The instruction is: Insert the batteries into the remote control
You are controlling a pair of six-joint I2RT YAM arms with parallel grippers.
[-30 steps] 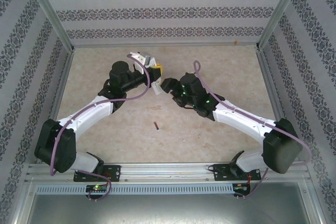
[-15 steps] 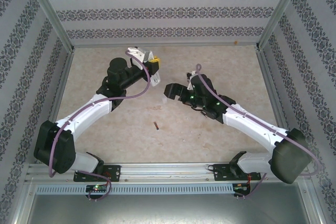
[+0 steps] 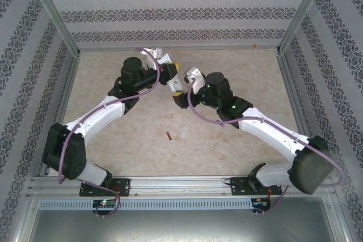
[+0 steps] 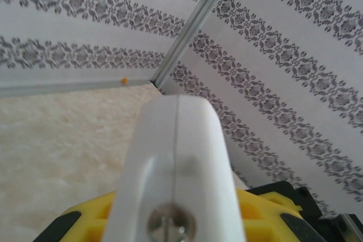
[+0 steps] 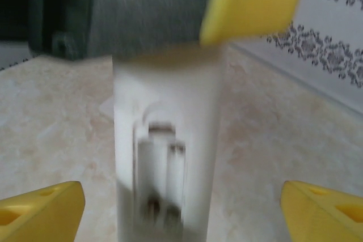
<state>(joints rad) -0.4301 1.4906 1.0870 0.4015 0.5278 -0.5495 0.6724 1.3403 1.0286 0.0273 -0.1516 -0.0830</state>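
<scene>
On the near side of the remote control (image 5: 164, 140), well apart from it, one battery (image 3: 169, 136) lies loose on the surface (image 3: 113, 151), a small pale flat piece (image 3: 184, 133) just beside it, possibly the cover. The right claw (image 5: 181, 213) stands open, fingertips wide either side of the remote, not touching. The compartment faces it, but its contents are blurred and seated cells cannot be confirmed. The left claw (image 4: 177, 222) is clamped on the remote, apparently holding it above the surface. Recommended: fetch the loose battery, keep the remote steady, enter it end-first. Obstruction: the left claw's yellow finger (image 5: 249, 4) crowds the compartment's far end. The patterned wall (image 3: 170, 12) stands behind.
</scene>
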